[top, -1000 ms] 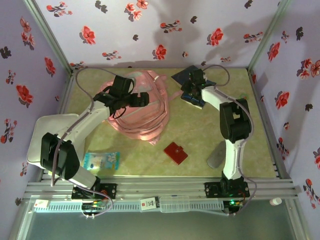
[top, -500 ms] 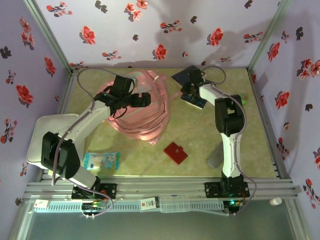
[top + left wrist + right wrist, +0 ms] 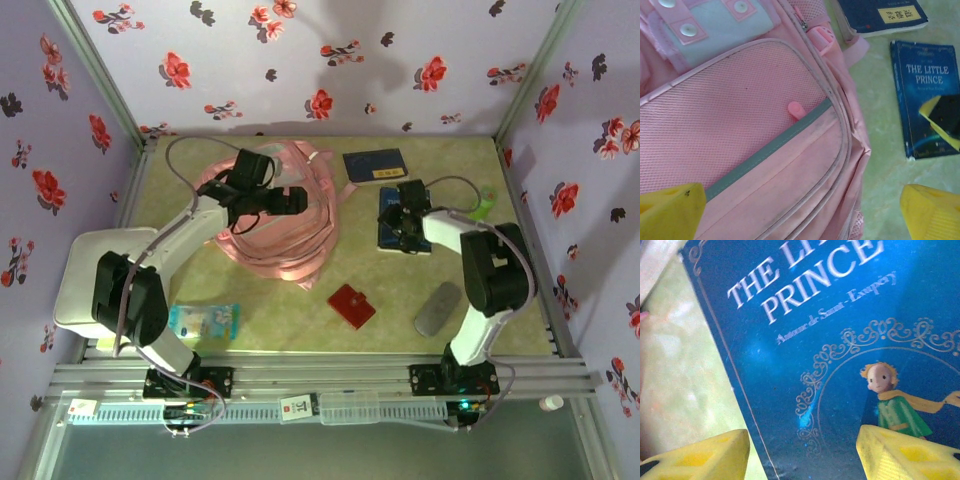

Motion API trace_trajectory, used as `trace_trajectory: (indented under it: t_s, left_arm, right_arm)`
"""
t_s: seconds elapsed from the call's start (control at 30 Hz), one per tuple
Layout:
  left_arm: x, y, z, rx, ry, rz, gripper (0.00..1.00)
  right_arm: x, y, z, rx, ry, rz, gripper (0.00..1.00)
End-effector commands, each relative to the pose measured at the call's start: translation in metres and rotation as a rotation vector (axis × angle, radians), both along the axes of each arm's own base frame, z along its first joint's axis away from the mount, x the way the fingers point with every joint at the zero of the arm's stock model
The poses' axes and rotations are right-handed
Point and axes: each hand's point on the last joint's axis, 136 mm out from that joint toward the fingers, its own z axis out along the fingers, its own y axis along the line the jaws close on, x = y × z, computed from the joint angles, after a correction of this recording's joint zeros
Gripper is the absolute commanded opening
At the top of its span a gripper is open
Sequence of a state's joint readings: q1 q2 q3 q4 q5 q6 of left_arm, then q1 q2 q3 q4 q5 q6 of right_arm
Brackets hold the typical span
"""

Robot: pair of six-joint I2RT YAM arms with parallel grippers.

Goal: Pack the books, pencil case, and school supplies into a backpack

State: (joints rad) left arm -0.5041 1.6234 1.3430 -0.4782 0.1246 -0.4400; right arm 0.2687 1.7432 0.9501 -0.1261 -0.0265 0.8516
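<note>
Left tool [image 3: 800,212] fingers spread wide, right tool [image 3: 802,455] fingers parted, both arms outstretched

The blue book [image 3: 840,340], titled The Little Prince, covers most of the frame. The right gripper [image 3: 802,452] has its yellow fingertips [image 3: 705,455] spread across the bottom edge. Green table [image 3: 670,355] shows at left.

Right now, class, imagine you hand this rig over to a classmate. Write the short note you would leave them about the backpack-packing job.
Left gripper: jaws open, empty, above the front pocket of the pink backpack.
Right gripper: jaws open, empty, close over the blue book, The Little Prince.
Things: the blue book lies flat on the table right of the backpack, with the navy book beyond it. The red square piece and grey pouch lie nearer the arm bases.
Done: nothing visibly packed; all four lie outside the backpack.
Left: pick each up and put it in the backpack.
</note>
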Motion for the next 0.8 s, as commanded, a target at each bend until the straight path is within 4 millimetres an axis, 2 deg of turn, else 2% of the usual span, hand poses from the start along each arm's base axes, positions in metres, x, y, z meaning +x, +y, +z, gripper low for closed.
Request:
trace_trajectory:
  t_s: [0.0,0.1,0.17,0.23,0.33,0.4,0.57,0.77]
  left_arm:
    - [0.005,-0.018,0.011,-0.057,-0.008,-0.038,1.0]
    - [0.006,-0.032,0.012,-0.071,-0.001,-0.065,1.0]
    - [0.005,-0.044,0.012,-0.084,0.005,-0.086,1.0]
    - [0.004,-0.055,0.013,-0.097,0.012,-0.1,1.0]
    - [0.002,-0.076,0.012,-0.129,0.033,-0.12,1.0]
    - [0.0,-0.09,0.009,-0.148,0.052,-0.13,1.0]
    - [-0.007,-0.125,-0.003,-0.19,0.092,-0.147,1.0]
    - [-0.014,-0.161,-0.026,-0.213,0.162,-0.185,1.0]
  right_arm:
    - [-0.073,-0.011,-0.039,0.018,0.219,-0.083,0.61]
    - [-0.076,-0.008,-0.017,0.053,0.172,-0.074,0.61]
    - [-0.066,-0.01,0.012,0.034,0.106,-0.038,0.62]
    - [-0.052,-0.018,0.04,-0.035,0.032,-0.001,0.65]
    - [-0.032,-0.041,0.064,-0.18,-0.021,0.021,0.69]
    - [-0.019,-0.05,0.066,-0.237,-0.027,0.053,0.7]
    - [0.008,-0.073,0.05,-0.369,0.052,0.089,0.69]
    - [0.014,-0.088,0.018,-0.369,0.14,0.083,0.68]
